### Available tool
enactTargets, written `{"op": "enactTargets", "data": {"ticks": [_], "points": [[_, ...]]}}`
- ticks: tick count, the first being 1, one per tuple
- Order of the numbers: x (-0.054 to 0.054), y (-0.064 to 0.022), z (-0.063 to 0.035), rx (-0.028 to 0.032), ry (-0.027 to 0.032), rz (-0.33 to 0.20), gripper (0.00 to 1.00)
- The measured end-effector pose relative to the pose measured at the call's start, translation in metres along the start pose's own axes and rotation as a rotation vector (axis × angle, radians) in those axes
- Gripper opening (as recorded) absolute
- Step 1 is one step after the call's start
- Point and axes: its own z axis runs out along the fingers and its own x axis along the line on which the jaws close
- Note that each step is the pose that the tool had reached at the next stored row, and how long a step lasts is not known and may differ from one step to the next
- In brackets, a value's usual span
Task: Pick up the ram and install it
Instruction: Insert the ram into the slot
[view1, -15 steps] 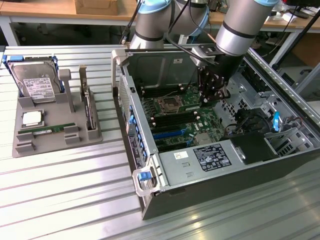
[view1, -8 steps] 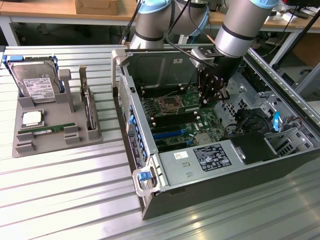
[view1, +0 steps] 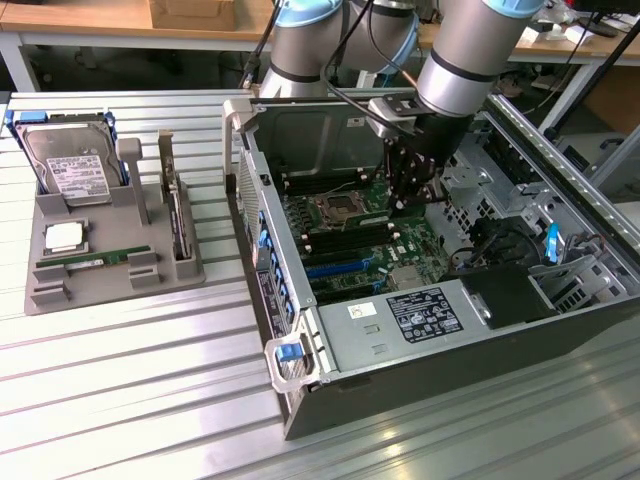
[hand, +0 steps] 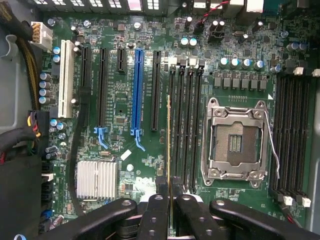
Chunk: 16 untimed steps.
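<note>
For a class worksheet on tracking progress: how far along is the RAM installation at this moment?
Done: the pickup. The ram is gripped edge-on between the fingers, inside the open computer case. In hand: it sits in line with the memory slots beside the empty CPU socket. Left: seating it. Whether it is already pressed home cannot be told.

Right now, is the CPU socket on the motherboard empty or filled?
Empty. The CPU socket shows bare contacts inside its metal frame, with no chip seated in it.
</note>
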Motion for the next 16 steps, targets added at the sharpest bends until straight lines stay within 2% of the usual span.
{"op": "enactTargets", "data": {"ticks": [3, 5, 9, 10, 11, 12, 16], "points": [[0.000, 0.0032, 0.0033, 0.0000, 0.0000, 0.000, 0.13], [-0.001, 0.0100, 0.0064, 0.0000, 0.0001, 0.000, 0.13], [-0.001, 0.0169, 0.0108, -0.0001, 0.0004, 0.001, 0.13], [-0.001, 0.0190, 0.0117, -0.0001, 0.0023, 0.001, 0.13], [-0.001, 0.0231, 0.0135, -0.0004, 0.0090, 0.003, 0.13], [-0.001, 0.0242, 0.0149, -0.0007, 0.0106, 0.009, 0.13], [-0.001, 0.0275, 0.0206, -0.0015, 0.0104, 0.055, 0.13]]}}
